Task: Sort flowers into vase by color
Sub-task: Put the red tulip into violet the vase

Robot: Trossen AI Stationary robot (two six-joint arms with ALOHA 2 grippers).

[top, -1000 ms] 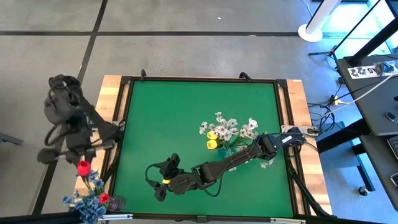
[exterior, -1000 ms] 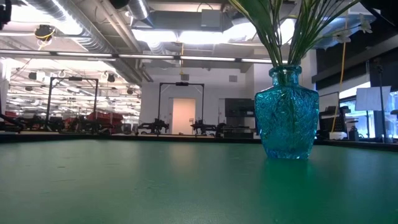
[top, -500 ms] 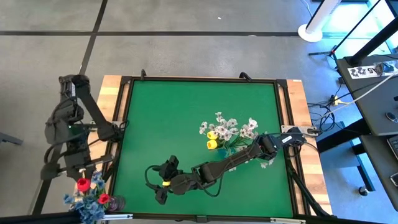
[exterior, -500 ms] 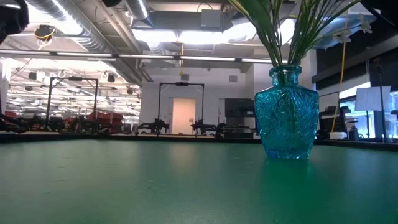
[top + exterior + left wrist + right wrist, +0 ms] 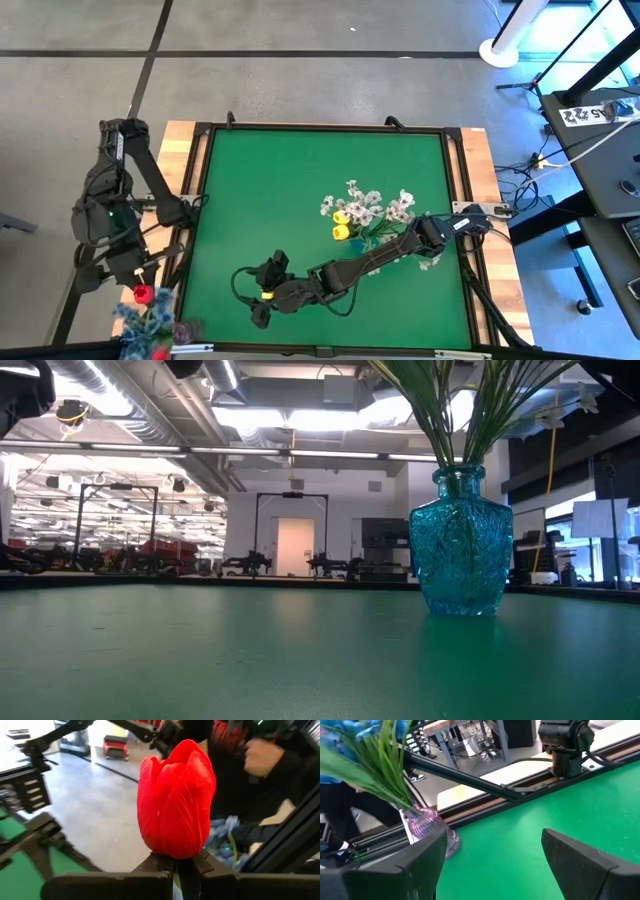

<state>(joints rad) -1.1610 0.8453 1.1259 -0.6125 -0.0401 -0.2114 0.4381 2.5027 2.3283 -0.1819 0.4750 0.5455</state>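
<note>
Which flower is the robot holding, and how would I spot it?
Look off the green table's left edge, where the left arm hangs over the floor. Its claw is shut on a red tulip, just above a pink vase of blue flowers. It's the one in the claw.

green table top point(image 5: 300, 190) with pale wood edges, standing on a grey concrete floor point(image 5: 300, 85) crossed by dark seams. bright ceiling light panels point(image 5: 300, 415) and exposed ducts point(image 5: 150, 400) overhead; a lit doorway point(image 5: 296, 546) in the far wall, dark equipment frames beside it.
</note>
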